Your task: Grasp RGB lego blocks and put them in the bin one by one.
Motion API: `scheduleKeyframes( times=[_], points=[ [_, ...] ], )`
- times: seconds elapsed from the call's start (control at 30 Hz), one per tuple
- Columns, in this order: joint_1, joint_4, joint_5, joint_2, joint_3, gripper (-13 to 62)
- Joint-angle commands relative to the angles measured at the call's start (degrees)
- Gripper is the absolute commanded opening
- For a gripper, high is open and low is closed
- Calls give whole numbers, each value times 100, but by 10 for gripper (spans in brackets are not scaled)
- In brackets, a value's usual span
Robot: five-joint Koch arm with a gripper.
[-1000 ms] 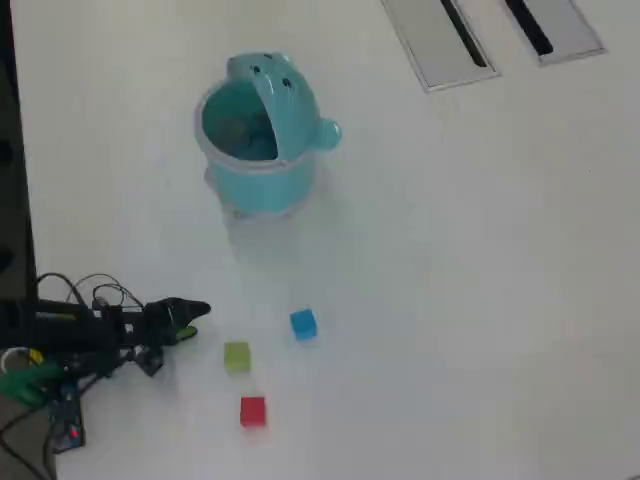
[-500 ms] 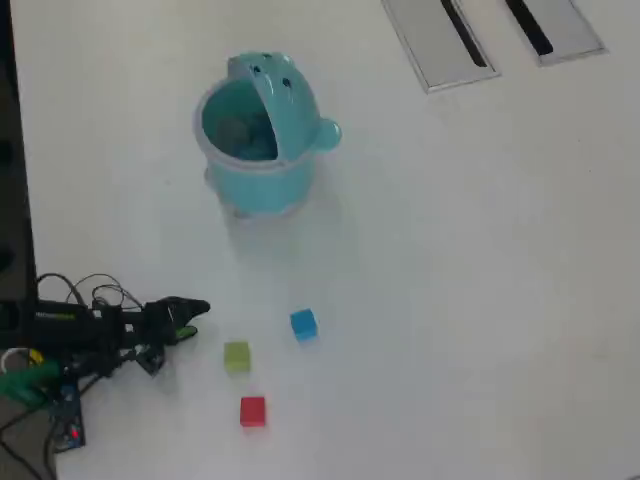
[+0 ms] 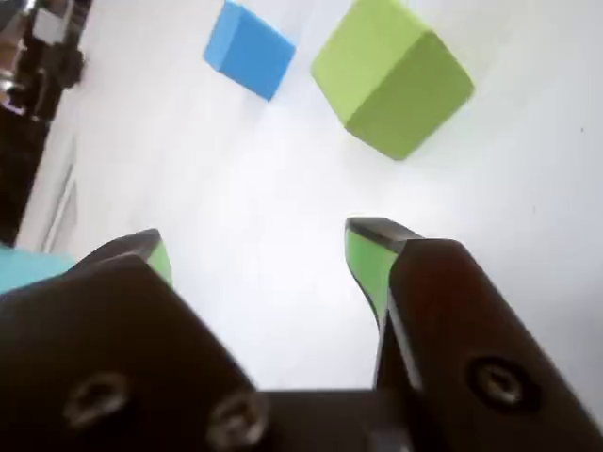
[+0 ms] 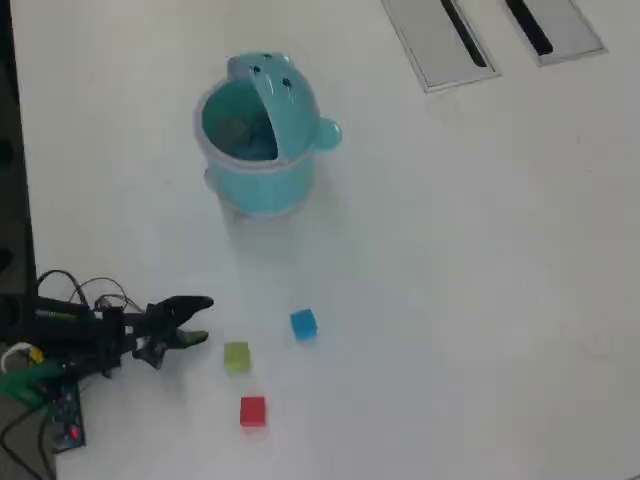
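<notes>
Pincer (image 4: 202, 320): jaws spread wide, empty, low over white counter (image 4: 450, 300), just left of green block (image 4: 237, 357) in overhead view. Blue block (image 4: 303, 324) right of green; red block (image 4: 253, 411) below. Bin (image 4: 262, 140): lid open, well apart.

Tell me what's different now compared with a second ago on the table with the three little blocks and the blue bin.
The tool has turned: its jaws, apart a second ago, still stand apart, pointing at the green block. It holds nothing. The green block, blue block, red block and bin have not moved.
</notes>
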Motion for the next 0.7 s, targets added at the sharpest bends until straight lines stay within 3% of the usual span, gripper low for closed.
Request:
scheduleKeyframes(
  times=[0.0, 0.4, 0.67],
  points=[
    [35, -624, -729, 352, 369, 338],
    [659, -2338, -2312, 360, 422, 331],
    [888, -2364, -3401, 360, 290, 338]
  ],
)
